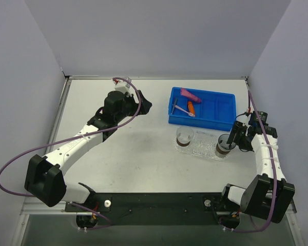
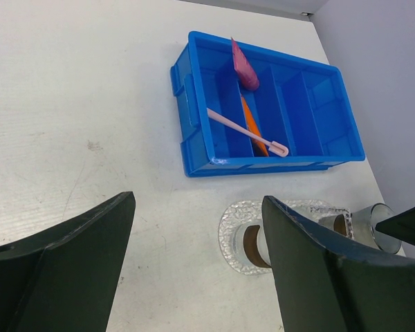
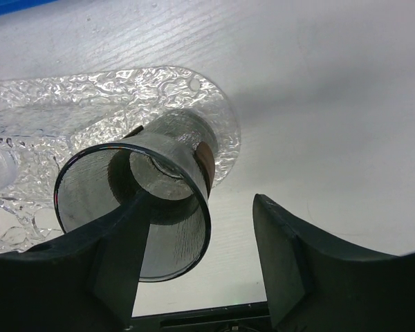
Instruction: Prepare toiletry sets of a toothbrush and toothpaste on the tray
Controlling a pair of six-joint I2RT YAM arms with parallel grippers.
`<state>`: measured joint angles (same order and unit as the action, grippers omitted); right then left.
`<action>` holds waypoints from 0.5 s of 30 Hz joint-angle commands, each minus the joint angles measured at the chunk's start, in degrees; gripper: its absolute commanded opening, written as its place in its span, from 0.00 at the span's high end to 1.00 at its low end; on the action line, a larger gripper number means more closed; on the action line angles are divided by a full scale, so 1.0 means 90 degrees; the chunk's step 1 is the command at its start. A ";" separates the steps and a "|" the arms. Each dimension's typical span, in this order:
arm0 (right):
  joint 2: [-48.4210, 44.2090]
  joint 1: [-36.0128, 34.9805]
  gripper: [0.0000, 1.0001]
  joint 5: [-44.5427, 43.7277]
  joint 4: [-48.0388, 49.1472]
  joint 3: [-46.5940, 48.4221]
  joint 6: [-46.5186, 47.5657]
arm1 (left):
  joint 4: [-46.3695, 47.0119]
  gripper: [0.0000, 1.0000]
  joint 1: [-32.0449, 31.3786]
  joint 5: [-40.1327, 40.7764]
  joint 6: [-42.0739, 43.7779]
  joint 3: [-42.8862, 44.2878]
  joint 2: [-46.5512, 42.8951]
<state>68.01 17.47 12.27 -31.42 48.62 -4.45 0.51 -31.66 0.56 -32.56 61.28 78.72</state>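
Both toothpaste tubes and the toothbrush (image 2: pixel 225 119) are in the blue bin (image 2: pixel 277 166), none on the tray. The brush is a thin pale stick with a small rounded head. It lies slanted across a divider, right on top of the orange tube (image 2: pixel 244 109). The magenta-pink tube (image 2: pixel 243 66) is soft and tapered, and it's propped up against the bin's far wall.

The tray (image 3: pixel 124 90) is clear, pebbly plastic with rounded corners, and it sits just in front of the bin on the white, faintly grained table (image 2: pixel 90 104). A smoky glass cup (image 3: pixel 166 173) stands upright on one end, and a second cup (image 1: pixel 184 137) with a brownish band stands on the other.

The right gripper (image 3: pixel 202 207) is down at the smoky cup with its jaws spread wide. One finger clearly stands off the glass. The other overlaps the cup's wall, and honestly I can't tell if it's touching. The left gripper (image 2: pixel 197 207) hangs over bare table with its jaws wide and nothing between them.
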 commanded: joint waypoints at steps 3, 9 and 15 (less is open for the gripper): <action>-0.0437 0.0070 0.43 -0.0250 -0.0171 0.0252 0.0016 | -0.0008 0.16 0.0032 -0.0062 0.0189 0.0466 0.0081; -0.0905 0.0070 0.42 -0.0416 -0.0308 0.0467 -0.0023 | -0.0047 0.17 -0.0105 -0.0062 0.0345 0.0993 0.0423; -0.1316 0.0041 0.42 -0.0699 -0.0327 0.0964 -0.0082 | -0.0418 0.18 -0.0495 -0.0062 0.0493 0.1773 0.0999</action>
<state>58.54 17.65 8.75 -32.88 52.73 -4.47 -2.04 -34.04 0.58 -29.89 70.85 84.93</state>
